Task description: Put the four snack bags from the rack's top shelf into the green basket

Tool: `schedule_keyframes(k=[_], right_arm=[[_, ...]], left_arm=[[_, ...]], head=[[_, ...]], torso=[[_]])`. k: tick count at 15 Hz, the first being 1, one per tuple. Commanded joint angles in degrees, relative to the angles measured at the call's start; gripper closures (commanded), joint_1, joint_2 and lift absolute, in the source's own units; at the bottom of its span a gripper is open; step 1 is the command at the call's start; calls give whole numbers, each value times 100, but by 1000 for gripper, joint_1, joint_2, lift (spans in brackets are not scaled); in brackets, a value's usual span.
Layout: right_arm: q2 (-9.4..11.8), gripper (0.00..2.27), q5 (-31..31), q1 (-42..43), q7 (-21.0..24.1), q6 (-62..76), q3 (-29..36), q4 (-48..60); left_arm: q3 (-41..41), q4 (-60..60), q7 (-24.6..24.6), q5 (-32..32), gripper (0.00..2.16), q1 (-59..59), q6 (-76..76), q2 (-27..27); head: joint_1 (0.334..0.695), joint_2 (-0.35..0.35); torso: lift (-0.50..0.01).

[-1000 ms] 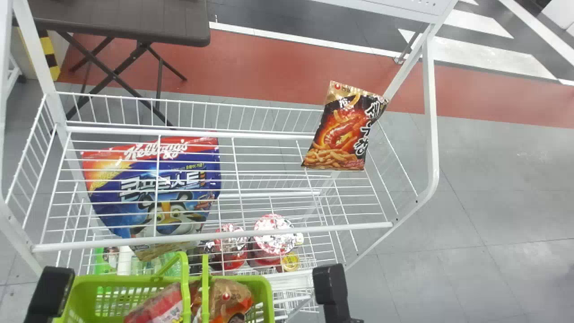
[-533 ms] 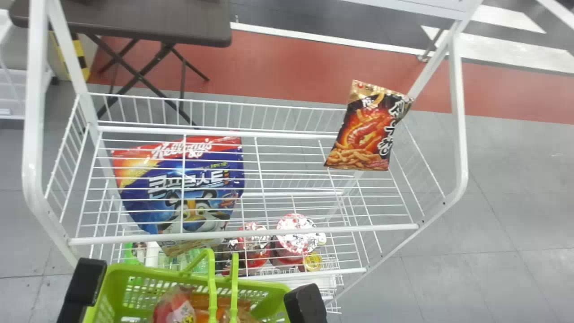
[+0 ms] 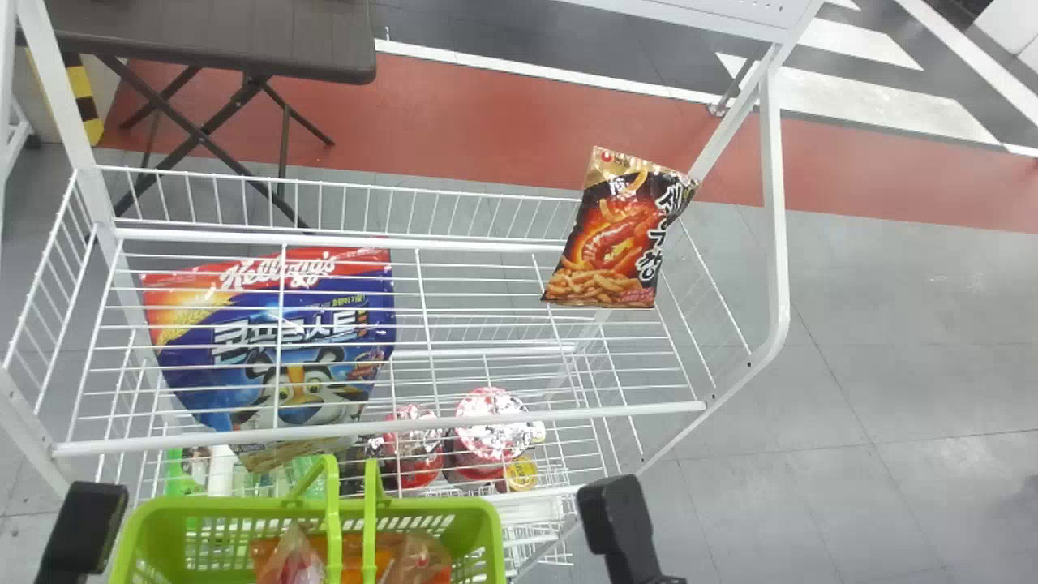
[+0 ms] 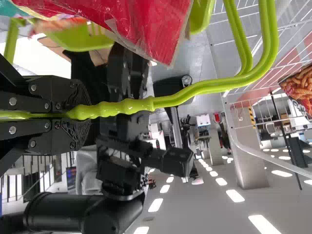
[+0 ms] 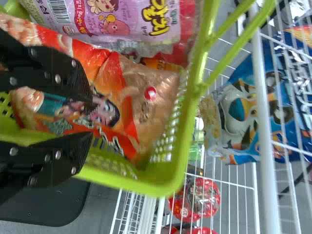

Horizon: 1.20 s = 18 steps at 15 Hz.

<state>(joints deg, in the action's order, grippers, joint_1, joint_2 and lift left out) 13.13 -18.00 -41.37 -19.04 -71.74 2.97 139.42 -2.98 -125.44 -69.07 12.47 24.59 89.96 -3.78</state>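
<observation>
**Left hand [image 3: 81, 527] on the green basket's [image 3: 268, 504] handle, right hand [image 3: 620, 519] spread by the bags**

Clock taken from the basket in the head view, twelve toward the top.

- Left hand, at nine o'clock. Left wrist view: closed on the ridged grip of the green handle [image 4: 112, 107], pinching it between two black fingers. Glossy red packaging [image 4: 131, 24] close to the handle; cannot tell which bag it belongs to.
- Right hand, at three o'clock. Right wrist view: the hand [image 5: 90, 117] has its fingers spread, gap over an orange bag [image 5: 146, 92]. Nothing pinched.
- In the basket: the orange bag, lying on its side toward one wall, and a purple bag [image 5: 122, 17] beside it. At least two snack bags inside; exact count hard to tell, as they overlap.
- Between one and two o'clock: a black-and-orange snack bag [image 3: 620, 235] on the rack's top shelf [image 3: 389, 426], back right corner, slightly tilted, its upper edge above the back rail, well apart from both hands.
- Twelve o'clock: large blue-and-red bag [image 3: 280, 349] below the top shelf, seen through its white wires.
- Two o'clock: red-and-white lidded cups [image 3: 491, 426] on a lower level, side by side, a yellow-lidded item [image 3: 521, 473] next to them.
- Farther out, between eleven and twelve: dark table [image 3: 211, 40] with crossed legs, behind the rack on the floor.
</observation>
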Motion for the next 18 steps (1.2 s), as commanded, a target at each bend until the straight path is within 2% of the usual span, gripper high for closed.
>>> schedule_keyframes(k=[1,2,4,8,11,14,18], right_arm=[[-92,46,-98,23,-126,94,169,51],[-180,46,-142,23,-188,586,257,42],[-241,46,-133,85,-153,2607,397,-231],[-514,46,315,1271,155,4330,591,-1329],[-514,46,728,2247,735,4998,679,-2410],[-514,46,904,2748,1306,5965,881,-3298],[-470,60,1176,3478,1262,5771,1039,-4159]], left_arm=[[-1,-7,-1,1,2145,20,7,-9],[8,-7,-1,1,2145,29,7,-18],[17,-16,-10,1,2145,46,7,-18],[-71,-7,7,1,2145,46,7,0],[-89,-7,7,1,2145,46,7,0],[-71,-7,7,-8,2145,73,7,-18],[-98,-7,16,-8,2145,73,7,0]], head=[[695,-350],[695,-350],[695,-350],[695,-350],[695,-350],[695,-350],[695,-350]], torso=[[0],[0],[0],[0],[0],[0],[0]])
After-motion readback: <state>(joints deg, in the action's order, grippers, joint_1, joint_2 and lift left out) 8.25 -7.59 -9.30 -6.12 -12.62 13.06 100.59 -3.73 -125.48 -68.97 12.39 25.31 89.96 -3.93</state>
